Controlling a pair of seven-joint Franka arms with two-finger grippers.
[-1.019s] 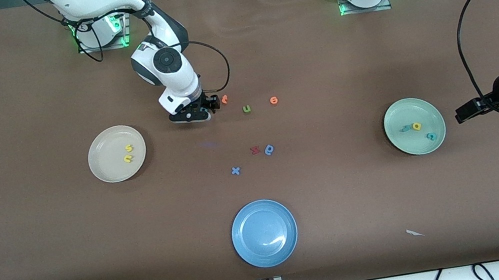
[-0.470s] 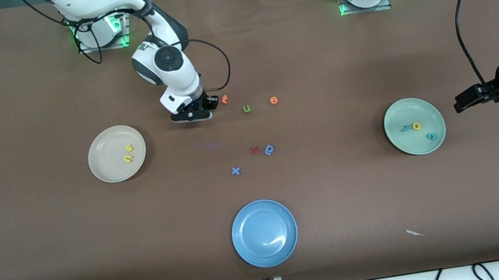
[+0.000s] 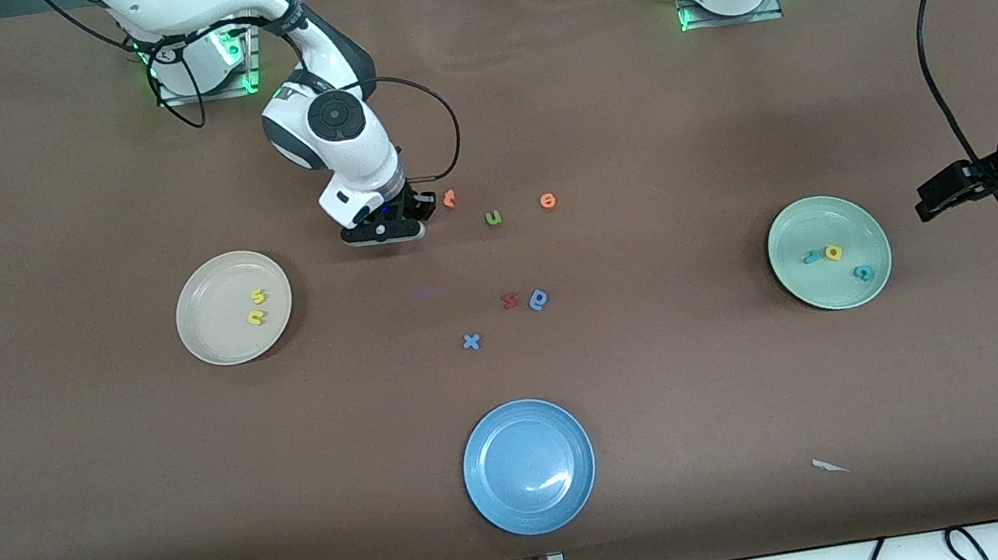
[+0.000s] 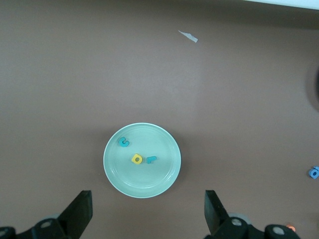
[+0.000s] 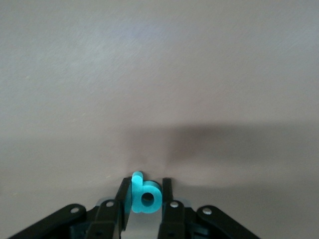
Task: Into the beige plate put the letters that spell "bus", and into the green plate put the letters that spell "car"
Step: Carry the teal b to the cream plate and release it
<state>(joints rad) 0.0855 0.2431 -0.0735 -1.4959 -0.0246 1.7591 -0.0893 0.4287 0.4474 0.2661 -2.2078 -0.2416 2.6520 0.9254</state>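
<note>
The teal c, teal r and yellow a foam letters (image 4: 137,155) are all seen in the pale green plate (image 3: 877,282), the released left gripper (image 4: 147,211) hanging above it. In the beige plate (image 3: 211,343) only the yellow u and s (image 3: 257,307) lie. The teal foam b (image 5: 145,195) is clenched in the right gripper (image 5: 144,196) low over the surface beside that plate, so one delivery is judged left.

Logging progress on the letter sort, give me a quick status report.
Right gripper shut on the teal b, low at the table. Left gripper open, waiting above the green plate. Yellow u and s in the beige plate. Nothing blocking.

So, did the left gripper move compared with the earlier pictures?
Barely. The left gripper still hangs open above the green plate.
</note>
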